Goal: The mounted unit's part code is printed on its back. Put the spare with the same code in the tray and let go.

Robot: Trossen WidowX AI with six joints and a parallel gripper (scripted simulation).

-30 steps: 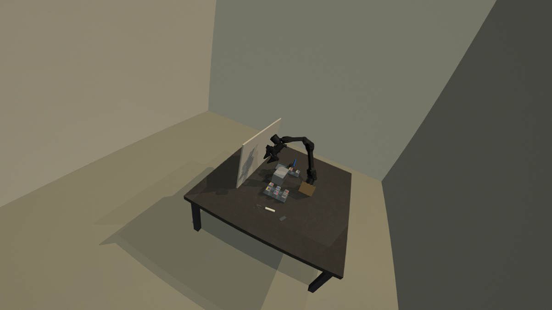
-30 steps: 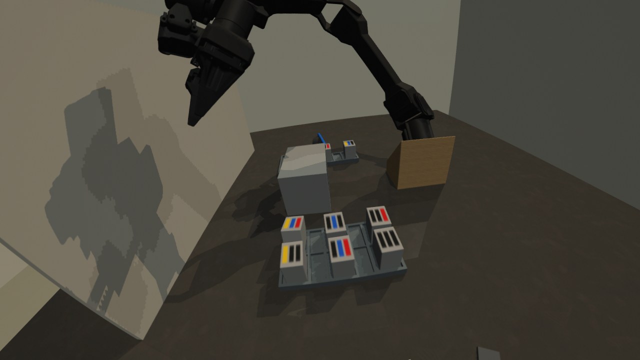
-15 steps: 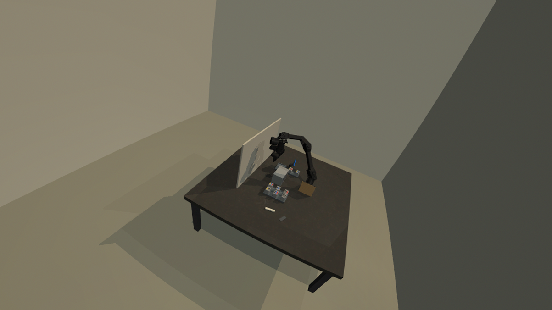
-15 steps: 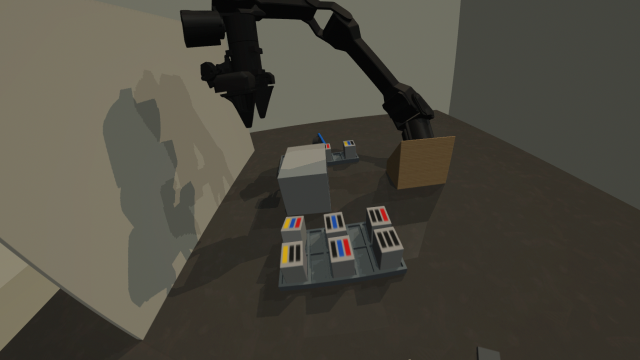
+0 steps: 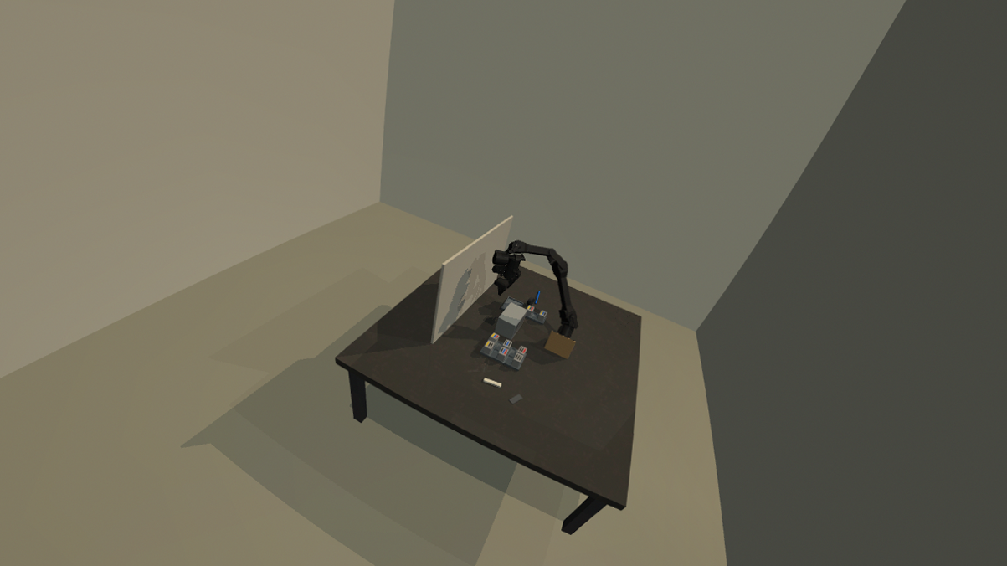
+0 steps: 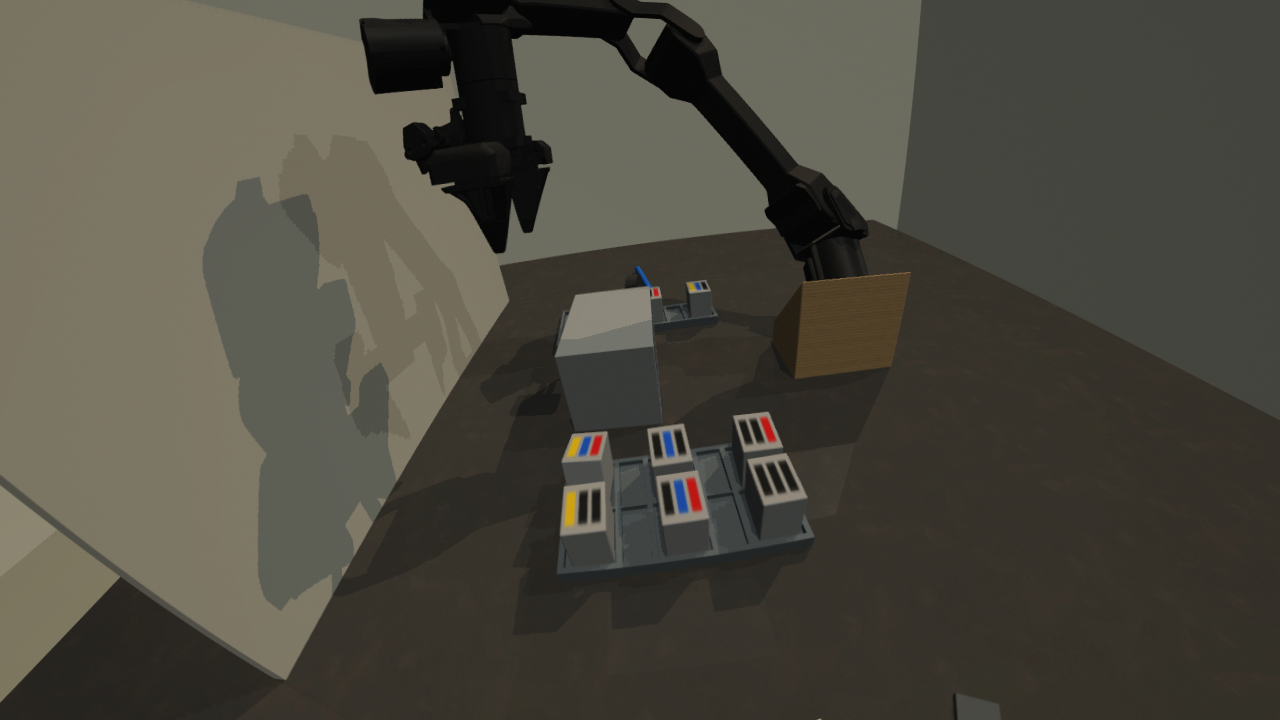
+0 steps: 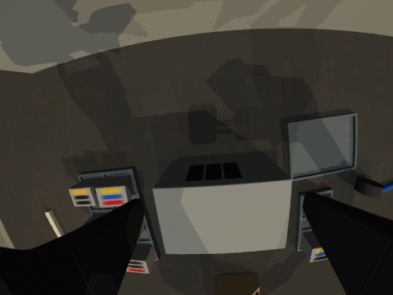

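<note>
Beige panel [image 6: 134,358] flanks the grey mounted unit [image 6: 608,362] and brown box [image 6: 845,324] on the bench [image 6: 984,537]; jaws gape wide, empty.

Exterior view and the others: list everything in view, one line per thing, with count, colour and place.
table: one, dark brown, under everything
panel: one, beige, upright at the table's edge
mounted unit: one, grey, mid-table
spares: six, grey with striped codes, on a grey rack in front
tray: one, grey, beside the unit
brown block: one, by the arm's base
small stick: one, cream, on the table
gripper: one, black, open, empty, above the unit's back
</note>
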